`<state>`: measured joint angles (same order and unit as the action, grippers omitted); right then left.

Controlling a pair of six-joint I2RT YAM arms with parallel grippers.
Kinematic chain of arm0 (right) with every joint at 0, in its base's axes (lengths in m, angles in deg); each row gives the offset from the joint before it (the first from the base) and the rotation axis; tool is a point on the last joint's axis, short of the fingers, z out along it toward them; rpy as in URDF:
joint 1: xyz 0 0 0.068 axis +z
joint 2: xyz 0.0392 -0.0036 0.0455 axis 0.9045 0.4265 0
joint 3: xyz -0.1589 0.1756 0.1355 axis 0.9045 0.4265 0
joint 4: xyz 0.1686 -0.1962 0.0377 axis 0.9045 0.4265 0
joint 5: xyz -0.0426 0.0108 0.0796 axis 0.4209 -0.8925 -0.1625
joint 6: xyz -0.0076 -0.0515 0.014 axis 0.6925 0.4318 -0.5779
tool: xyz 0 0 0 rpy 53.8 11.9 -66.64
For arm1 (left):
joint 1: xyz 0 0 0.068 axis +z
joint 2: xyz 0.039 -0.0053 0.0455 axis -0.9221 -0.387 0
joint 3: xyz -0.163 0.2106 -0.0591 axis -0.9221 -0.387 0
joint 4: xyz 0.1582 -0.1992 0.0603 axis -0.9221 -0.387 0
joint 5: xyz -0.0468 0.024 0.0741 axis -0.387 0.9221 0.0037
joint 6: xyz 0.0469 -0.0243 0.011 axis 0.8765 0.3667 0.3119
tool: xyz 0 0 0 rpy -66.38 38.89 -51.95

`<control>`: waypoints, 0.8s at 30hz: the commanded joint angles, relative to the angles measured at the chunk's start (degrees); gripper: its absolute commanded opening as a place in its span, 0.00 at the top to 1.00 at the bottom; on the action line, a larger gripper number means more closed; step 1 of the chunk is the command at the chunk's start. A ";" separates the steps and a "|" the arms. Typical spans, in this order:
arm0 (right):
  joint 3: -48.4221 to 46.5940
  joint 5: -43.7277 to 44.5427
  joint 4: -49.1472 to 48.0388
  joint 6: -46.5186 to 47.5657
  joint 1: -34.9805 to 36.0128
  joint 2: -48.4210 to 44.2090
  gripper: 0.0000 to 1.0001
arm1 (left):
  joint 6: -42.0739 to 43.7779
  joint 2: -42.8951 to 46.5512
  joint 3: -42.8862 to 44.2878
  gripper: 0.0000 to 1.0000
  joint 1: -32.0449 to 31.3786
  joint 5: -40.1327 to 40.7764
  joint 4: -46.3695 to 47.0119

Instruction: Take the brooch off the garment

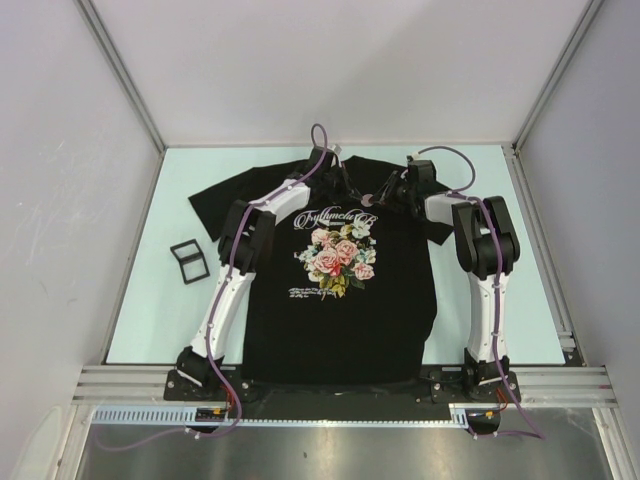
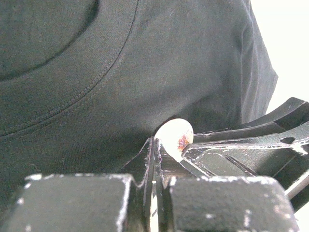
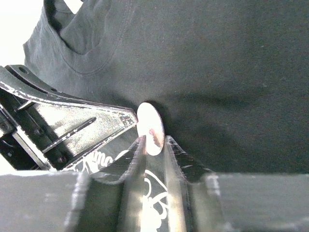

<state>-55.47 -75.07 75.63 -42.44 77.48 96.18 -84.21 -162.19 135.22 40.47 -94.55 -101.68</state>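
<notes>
By the collar [image 2: 72, 72]: left gripper [image 2: 153, 145] pinched together, right gripper [image 3: 153, 143] apart around the brooch [image 3: 148, 126]. Looks tiny and slick on a floppy shirt [image 3: 231, 72], so grab its rim.

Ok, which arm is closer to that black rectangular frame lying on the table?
Left. The left arm runs just to the right of the black frame. The right arm stands across the T-shirt, on its far side.

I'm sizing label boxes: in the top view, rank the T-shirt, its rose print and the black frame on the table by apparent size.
Largest: black T-shirt.
Next: rose bouquet print.
Smallest: black rectangular frame.
</notes>
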 commanded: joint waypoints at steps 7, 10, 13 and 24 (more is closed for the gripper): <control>-1.60 6.75 1.58 5.26 2.21 -2.96 1.00 | 4.83 3.08 1.59 0.80 0.13 0.13 -3.24; -1.52 12.98 4.39 8.60 4.05 -4.89 1.00 | 8.08 6.24 -0.52 0.63 0.13 0.48 -2.80; -3.00 22.54 8.86 13.16 6.25 -6.47 1.00 | 10.63 8.96 -2.80 0.51 0.40 0.83 -2.45; -14.17 42.20 24.34 21.79 15.13 -1.21 1.00 | 6.78 9.69 -6.15 0.41 2.15 -2.06 1.94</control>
<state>-65.33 -41.48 94.23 -24.86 91.06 92.92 -75.38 -155.44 129.49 41.82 -94.61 -102.58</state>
